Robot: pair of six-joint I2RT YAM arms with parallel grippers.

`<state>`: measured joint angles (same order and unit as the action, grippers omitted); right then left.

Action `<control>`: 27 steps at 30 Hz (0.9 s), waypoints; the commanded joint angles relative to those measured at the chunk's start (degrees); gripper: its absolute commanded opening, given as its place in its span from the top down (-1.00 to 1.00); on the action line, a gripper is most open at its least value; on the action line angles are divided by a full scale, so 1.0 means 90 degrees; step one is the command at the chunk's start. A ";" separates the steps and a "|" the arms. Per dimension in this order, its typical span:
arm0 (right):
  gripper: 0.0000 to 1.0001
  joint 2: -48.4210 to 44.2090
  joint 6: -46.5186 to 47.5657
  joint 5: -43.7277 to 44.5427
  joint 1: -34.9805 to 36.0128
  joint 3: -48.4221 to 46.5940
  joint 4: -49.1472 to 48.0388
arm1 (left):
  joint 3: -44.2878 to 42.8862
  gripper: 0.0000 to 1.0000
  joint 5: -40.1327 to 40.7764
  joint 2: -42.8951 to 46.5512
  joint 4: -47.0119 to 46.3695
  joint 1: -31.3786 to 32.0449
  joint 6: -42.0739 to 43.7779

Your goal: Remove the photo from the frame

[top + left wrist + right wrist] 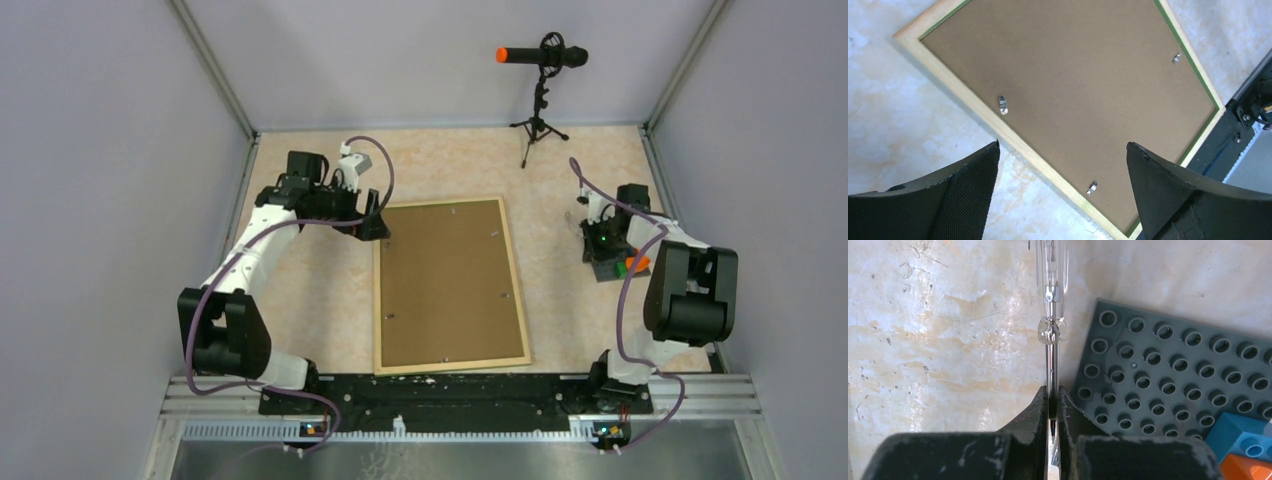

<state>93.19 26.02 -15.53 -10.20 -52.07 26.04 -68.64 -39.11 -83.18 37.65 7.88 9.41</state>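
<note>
The frame (pixel 450 285) lies face down in the middle of the table, brown fibreboard back up, with a light wood edge. The photo is hidden under the back. In the left wrist view the frame (pixel 1073 75) shows a thin green border and small metal clips (pixel 1003 105). My left gripper (pixel 372 222) hovers at the frame's far left corner, open and empty (pixel 1063 144). My right gripper (pixel 600 235) is at the right, apart from the frame. It is shut (pixel 1052 390) on the metal shaft of a clear-handled screwdriver (pixel 1052 315).
A grey baseplate (pixel 1168 380) with a blue brick (pixel 1243 440) and an orange brick (pixel 1248 470) lies right beside the right gripper. A microphone on a small tripod (pixel 540 90) stands at the back. Walls enclose the table on three sides.
</note>
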 commanded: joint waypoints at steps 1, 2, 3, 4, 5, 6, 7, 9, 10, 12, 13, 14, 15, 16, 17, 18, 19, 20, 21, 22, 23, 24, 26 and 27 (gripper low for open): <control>0.99 0.0204 0.0250 0.0433 -0.0057 0.0146 0.0369 | 0.0128 -0.97 0.0127 -0.0028 -0.0102 -0.0168 0.0179; 0.94 0.0178 0.0236 0.0427 -0.0056 0.0151 0.0402 | 0.0154 -0.97 0.0142 -0.0027 -0.0105 -0.0177 0.0205; 0.91 0.0136 0.0225 0.0415 -0.0058 0.0158 0.0443 | 0.0174 -0.98 0.0174 -0.0039 -0.0104 -0.0181 0.0229; 0.88 0.0095 0.0211 0.0395 -0.0057 0.0177 0.0489 | 0.0193 -0.97 0.0237 -0.0057 -0.0105 -0.0182 0.0254; 0.85 0.0039 0.0193 0.0360 -0.0058 0.0193 0.0533 | 0.0211 -0.98 0.0306 -0.0071 -0.0094 -0.0182 0.0279; 0.81 -0.0008 0.0177 0.0321 -0.0056 0.0207 0.0584 | 0.0215 -0.97 0.0367 -0.0088 -0.0077 -0.0191 0.0303; 0.75 -0.0053 0.0162 0.0274 -0.0051 0.0217 0.0637 | 0.0233 -0.97 0.0421 -0.0108 -0.0066 -0.0199 0.0307; 0.66 -0.0103 0.0137 0.0242 -0.0040 0.0245 0.0701 | 0.0246 -0.97 0.0475 -0.0150 -0.0060 -0.0211 0.0326; 0.62 -0.0112 0.0128 0.0249 -0.0026 0.0257 0.0709 | 0.0246 -0.97 0.0492 -0.0174 -0.0048 -0.0220 0.0332; 0.57 -0.0102 0.0125 0.0270 -0.0018 0.0280 0.0686 | 0.0248 -0.97 0.0524 -0.0211 -0.0053 -0.0225 0.0313; 0.57 -0.0080 0.0115 0.0274 -0.0017 0.0280 0.0689 | 0.0249 -0.97 0.0561 -0.0227 -0.0055 -0.0230 0.0313; 0.56 -0.0062 0.0108 0.0254 -0.0019 0.0274 0.0706 | 0.0250 -0.97 0.0611 -0.0247 -0.0053 -0.0233 0.0304; 0.55 -0.0039 0.0095 0.0228 -0.0010 0.0269 0.0730 | 0.0250 -0.98 0.0674 -0.0260 -0.0060 -0.0240 0.0305; 0.54 -0.0038 0.0089 0.0218 -0.0005 0.0260 0.0745 | 0.0253 -0.97 0.0733 -0.0270 -0.0058 -0.0249 0.0307; 0.52 -0.0051 0.0079 0.0221 -0.0001 0.0259 0.0749 | 0.0273 -0.98 0.0786 -0.0276 -0.0046 -0.0258 0.0332; 0.47 -0.0075 0.0070 0.0222 0.0009 0.0259 0.0749 | 0.0290 -0.97 0.0870 -0.0272 -0.0049 -0.0260 0.0354; 0.42 -0.0104 0.0062 0.0217 0.0008 0.0259 0.0754 | 0.0315 -0.97 0.0971 -0.0275 -0.0048 -0.0263 0.0375; 0.35 -0.0131 0.0051 0.0205 0.0010 0.0250 0.0765 | 0.0342 -0.97 0.1048 -0.0268 -0.0055 -0.0269 0.0400; 0.30 -0.0172 0.0040 0.0190 0.0010 0.0224 0.0791 | 0.0383 -0.97 0.1107 -0.0259 -0.0066 -0.0277 0.0435; 0.26 -0.0214 0.0018 0.0179 0.0011 0.0186 0.0817 | 0.0421 -0.97 0.1155 -0.0238 -0.0072 -0.0286 0.0450; 0.21 -0.0267 -0.0002 0.0148 0.0010 0.0139 0.0854 | 0.0447 -0.97 0.1205 -0.0232 -0.0077 -0.0300 0.0454; 0.15 -0.0325 -0.0021 0.0110 0.0010 0.0078 0.0909 | 0.0467 -0.97 0.1243 -0.0230 -0.0069 -0.0308 0.0479; 0.03 -0.0456 -0.0061 -0.0003 0.0016 -0.0060 0.1011 | 0.0498 -0.97 0.1343 -0.0229 -0.0037 -0.0314 0.0551; -0.09 -0.0541 -0.0084 -0.0057 0.0022 -0.0127 0.1050 | 0.0511 -0.97 0.1386 -0.0235 -0.0014 -0.0313 0.0605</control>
<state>91.31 25.87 -15.64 -9.98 -51.75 31.38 -64.84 -28.95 -85.03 37.76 5.48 12.64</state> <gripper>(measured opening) 0.471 0.987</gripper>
